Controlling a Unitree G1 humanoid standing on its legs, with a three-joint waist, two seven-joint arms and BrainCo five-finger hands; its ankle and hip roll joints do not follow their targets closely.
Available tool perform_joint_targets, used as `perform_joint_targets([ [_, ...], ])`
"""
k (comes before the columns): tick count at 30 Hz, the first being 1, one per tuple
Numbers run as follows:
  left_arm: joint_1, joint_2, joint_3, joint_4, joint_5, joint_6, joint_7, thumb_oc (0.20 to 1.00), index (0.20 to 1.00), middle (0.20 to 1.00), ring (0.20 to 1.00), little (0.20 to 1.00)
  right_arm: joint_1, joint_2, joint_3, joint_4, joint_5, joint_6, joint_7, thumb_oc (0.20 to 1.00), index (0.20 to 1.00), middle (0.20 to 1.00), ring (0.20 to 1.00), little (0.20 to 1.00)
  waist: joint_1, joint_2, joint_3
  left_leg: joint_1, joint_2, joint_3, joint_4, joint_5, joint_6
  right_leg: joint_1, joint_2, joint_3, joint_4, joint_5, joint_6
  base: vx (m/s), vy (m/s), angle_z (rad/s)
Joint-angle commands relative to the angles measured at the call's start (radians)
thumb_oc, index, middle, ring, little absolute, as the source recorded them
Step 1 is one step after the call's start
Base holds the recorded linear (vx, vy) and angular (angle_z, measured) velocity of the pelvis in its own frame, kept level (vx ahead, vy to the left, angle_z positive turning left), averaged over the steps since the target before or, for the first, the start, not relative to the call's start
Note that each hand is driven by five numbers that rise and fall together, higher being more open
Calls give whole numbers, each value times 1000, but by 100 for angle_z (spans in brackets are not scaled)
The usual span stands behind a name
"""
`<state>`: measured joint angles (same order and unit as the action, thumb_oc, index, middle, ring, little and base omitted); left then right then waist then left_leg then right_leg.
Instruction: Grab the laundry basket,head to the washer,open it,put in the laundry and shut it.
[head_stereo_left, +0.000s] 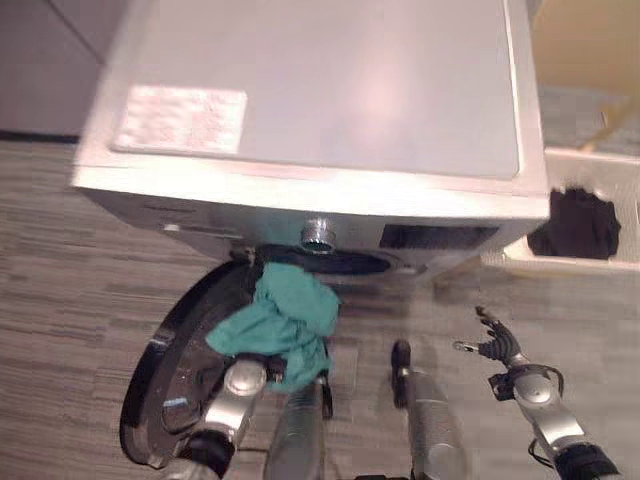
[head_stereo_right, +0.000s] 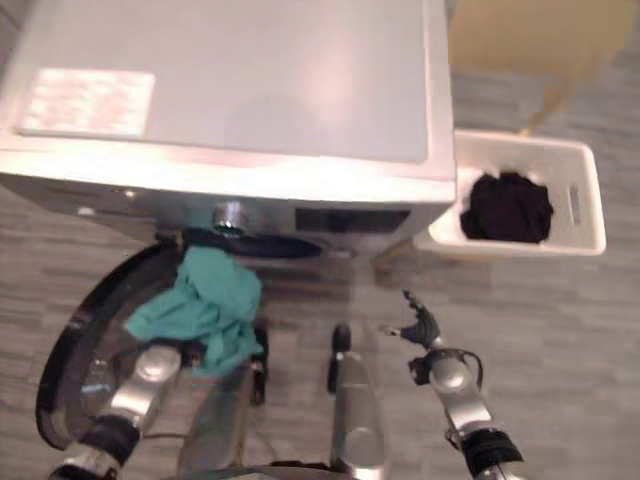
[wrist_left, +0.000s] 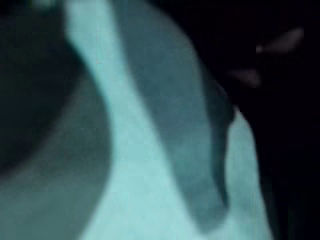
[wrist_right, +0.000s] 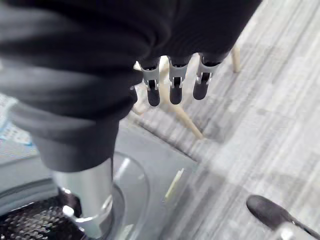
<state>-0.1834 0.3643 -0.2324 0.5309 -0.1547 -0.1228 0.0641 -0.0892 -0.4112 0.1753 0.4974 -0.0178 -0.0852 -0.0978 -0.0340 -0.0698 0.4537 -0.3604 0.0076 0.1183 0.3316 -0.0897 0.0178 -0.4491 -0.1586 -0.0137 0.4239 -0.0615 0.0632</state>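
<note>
Push crumpled teal cloth (head_stereo_left: 278, 322) ahead into dark round washer opening (head_stereo_left: 330, 262); left hand (head_stereo_left: 243, 380) grips it. Right hand (head_stereo_left: 497, 345) loosely open, empty.

I see soft, even indoor light with a pale glare patch on the washer (head_stereo_left: 330, 90) top; the head views are slightly blurred, and the green cloth (wrist_left: 150, 190) beside the washer is completely out of focus up close.

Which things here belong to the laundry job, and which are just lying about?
Job: washer, its open door, teal cloth bunched over the left hand, white laundry basket holding dark laundry, idle right hand.
Lying about: yellowish furniture behind the basket.
</note>
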Motion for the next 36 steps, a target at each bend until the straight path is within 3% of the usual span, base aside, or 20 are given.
perform_joint_targets([
  [1,52,34,19,-60,-29,-61,60,200,200,200,200,200,6,-17,30,-42,51,-26,-36,1000,1000,1000,1000,1000,11,1,-28,-31,28,12,127,-118,1,17,0,2,-7,-13,11,-159,124,-76],
  [2,32,41,21,-62,-32,-65,74,200,200,200,200,200,-7,-17,30,-50,63,-30,-42,1000,1000,1000,1000,1000,8,-5,-16,-63,32,24,173,-136,5,-12,-1,11,17,-17,11,-59,41,-51],
  [3,-6,48,21,-64,-42,-67,93,200,200,200,200,200,-31,-18,37,-68,77,-33,-53,1000,1000,1000,1000,1000,2,-6,2,-116,46,21,264,-194,6,-65,3,20,87,-61,11,-114,8,-52],
  [4,-8,48,22,-64,-42,-67,93,200,200,200,200,200,-32,-18,37,-69,77,-33,-53,1000,1000,1000,1000,1000,0,-10,1,-132,44,30,257,-163,12,-77,0,18,73,-31,5,-38,17,-50],
  [5,-37,55,20,-71,-47,-72,110,200,200,200,200,200,-46,-20,36,-87,86,-36,-64,1000,1000,1000,1000,1000,-5,-5,9,-174,56,20,328,-214,9,-117,7,25,135,-76,5,-86,-1,-17],
  [13,-355,146,11,-99,-65,-90,225,200,200,200,200,200,-130,-56,14,-232,128,-86,-122,1000,1000,1000,1000,1000,-68,11,2,-602,123,-39,717,-326,36,-539,50,57,490,-210,-37,-54,-7,-5],
  [18,-540,226,-7,-60,-66,-96,261,200,200,200,200,200,-123,-76,-3,-281,148,-119,-111,1000,1000,1000,1000,1000,-94,19,-8,-713,131,-62,822,-372,49,-666,56,72,611,-262,-57,41,-16,-2],
  [23,-936,401,-163,127,-39,-80,314,200,200,200,200,200,-153,-102,9,-303,202,-168,-95,1000,1000,1000,1000,1000,-132,29,-10,-818,133,-76,912,-413,58,-776,63,85,702,-287,-61,37,-16,-5],
  [25,-1045,435,-239,205,-23,-61,305,200,200,200,200,200,-173,-115,25,-315,221,-182,-83,1000,1000,1000,1000,1000,-146,34,-11,-848,135,-80,930,-415,58,-799,70,89,711,-284,-59,0,0,0],
  [26,-1109,458,-291,283,-14,-52,294,391,391,391,391,391,-183,-120,27,-312,230,-184,-82,1000,1000,1000,1000,1000,-148,34,-9,-867,136,-82,948,-416,59,-815,72,86,724,-282,-57,0,0,0],
  [27,-1160,469,-339,348,0,-42,273,780,780,780,780,780,-192,-129,37,-310,236,-186,-76,1000,1000,1000,1000,1000,-153,34,-10,-881,138,-82,957,-416,60,-827,73,86,726,-280,-55,9,-9,-5],
  [28,-1200,468,-380,406,9,-28,245,1000,1000,1000,1000,1000,-199,-141,44,-307,242,-185,-67,1000,1000,1000,1000,1000,-156,34,-10,-894,137,-83,963,-416,60,-836,72,84,730,-279,-54,1,-17,-7],
  [30,-1251,470,-435,465,56,-13,220,1000,1000,1000,1000,1000,-207,-153,50,-303,247,-181,-61,1000,1000,1000,1000,1000,-158,34,-11,-903,135,-84,969,-415,60,-845,71,84,738,-278,-52,1,-7,-2],
  [33,-1335,457,-596,570,255,39,99,1000,1000,1000,1000,1000,-194,-186,58,-306,260,-170,-10,1000,1000,1000,1000,1000,-158,34,-14,-922,125,-89,994,-415,60,-865,70,82,766,-280,-52,10,-7,9],
  [36,-1328,425,-601,598,285,61,34,1000,1000,1000,1000,1000,-199,-182,83,-278,262,-158,13,1000,1000,1000,1000,1000,-151,32,-20,-929,117,-90,1002,-411,55,-873,68,83,780,-277,-54,-16,-26,10],
])
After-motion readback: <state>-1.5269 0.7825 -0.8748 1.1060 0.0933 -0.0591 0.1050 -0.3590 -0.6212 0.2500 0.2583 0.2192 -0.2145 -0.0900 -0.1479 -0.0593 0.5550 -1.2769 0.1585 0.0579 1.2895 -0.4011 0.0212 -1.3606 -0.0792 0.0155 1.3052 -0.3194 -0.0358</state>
